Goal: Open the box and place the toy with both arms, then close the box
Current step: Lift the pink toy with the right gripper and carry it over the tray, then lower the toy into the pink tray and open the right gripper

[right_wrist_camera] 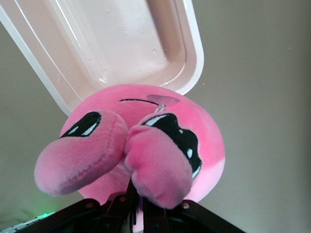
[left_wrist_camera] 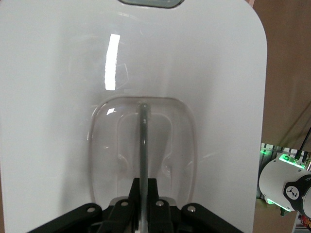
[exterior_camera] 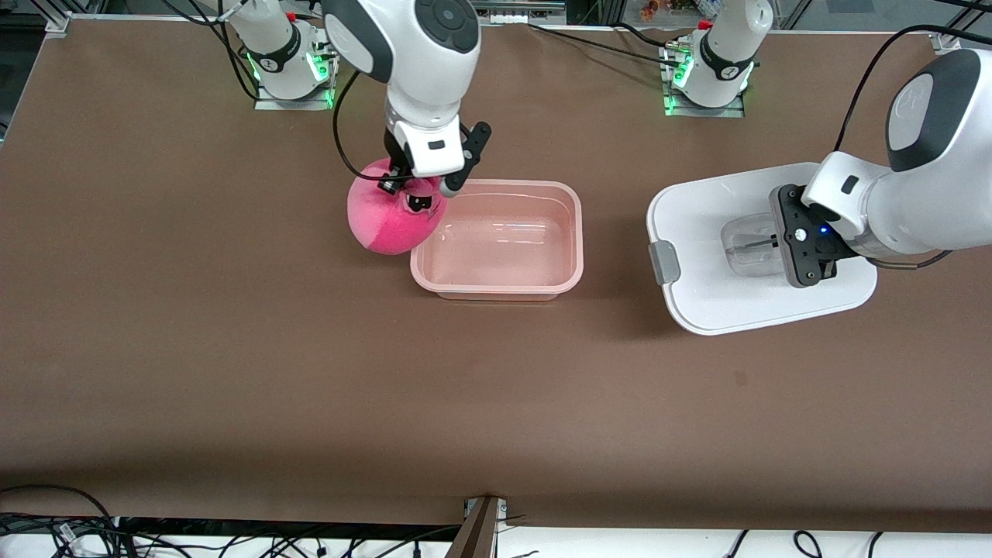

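the right end effector (exterior_camera: pixel 415 184) is clamped narrow on the top of the toy (exterior_camera: pixel 387 221), its 2 fingers pinched into the plush between the ears. the toy hangs from it, tilted, over the counter (exterior_camera: pixel 232 372) just beside the box (exterior_camera: pixel 500 291), at the box corner toward the right arm's end; its lower side overlaps the box rim in the front view. in the right wrist view the toy (right_wrist_camera: pixel 160 145) fills the middle, its dark eyes facing the camera, with the open box (right_wrist_camera: pixel 194 58) just past it. the box is a pale pink base with nothing inside, sitting near the middle of the counter with no lid on it.

the left end effector (exterior_camera: pixel 779 242) is closed narrow on the clear handle (exterior_camera: pixel 748 246) in the middle of the lid (exterior_camera: pixel 697 302). in the left wrist view the fingers (left_wrist_camera: pixel 151 194) pinch the thin grey bar (left_wrist_camera: pixel 144 141) of the recessed handle. the white lid is held up in the air, well apart from the box, toward the left arm's end of the counter. 1 grey clip (exterior_camera: pixel 665 262) shows on the lid edge facing the box.
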{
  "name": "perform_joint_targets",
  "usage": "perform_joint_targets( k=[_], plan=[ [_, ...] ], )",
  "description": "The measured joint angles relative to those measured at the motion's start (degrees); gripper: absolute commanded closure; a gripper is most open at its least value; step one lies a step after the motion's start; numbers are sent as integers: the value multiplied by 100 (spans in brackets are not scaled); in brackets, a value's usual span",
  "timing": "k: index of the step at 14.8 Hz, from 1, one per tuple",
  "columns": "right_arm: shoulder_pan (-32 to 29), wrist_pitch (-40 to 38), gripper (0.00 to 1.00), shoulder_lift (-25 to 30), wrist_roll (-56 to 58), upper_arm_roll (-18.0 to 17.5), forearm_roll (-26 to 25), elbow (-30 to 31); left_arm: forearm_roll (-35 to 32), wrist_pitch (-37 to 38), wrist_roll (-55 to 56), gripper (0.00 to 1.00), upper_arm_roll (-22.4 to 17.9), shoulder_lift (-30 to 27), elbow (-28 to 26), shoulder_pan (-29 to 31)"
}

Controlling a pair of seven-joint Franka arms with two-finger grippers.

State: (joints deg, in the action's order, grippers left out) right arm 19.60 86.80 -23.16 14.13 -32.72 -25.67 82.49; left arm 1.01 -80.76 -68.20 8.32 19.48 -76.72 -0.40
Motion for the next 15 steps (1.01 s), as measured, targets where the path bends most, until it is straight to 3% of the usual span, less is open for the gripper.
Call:
perform_joint_targets(
  k=[9, 11, 15],
  plan=[
    [269, 563, 100, -401, -218, 24, -356, -14, 0, 0, -14, 100, 6, 1, 0, 2],
    [289, 734, 1, -467, -571, 29, -356, -16, 0, 2, -16, 100, 5, 2, 0, 7],
    [472, 1107, 0, -626, -1699, 28, -355, -19, 0, 2, -17, 100, 7, 2, 0, 3]
  ],
)
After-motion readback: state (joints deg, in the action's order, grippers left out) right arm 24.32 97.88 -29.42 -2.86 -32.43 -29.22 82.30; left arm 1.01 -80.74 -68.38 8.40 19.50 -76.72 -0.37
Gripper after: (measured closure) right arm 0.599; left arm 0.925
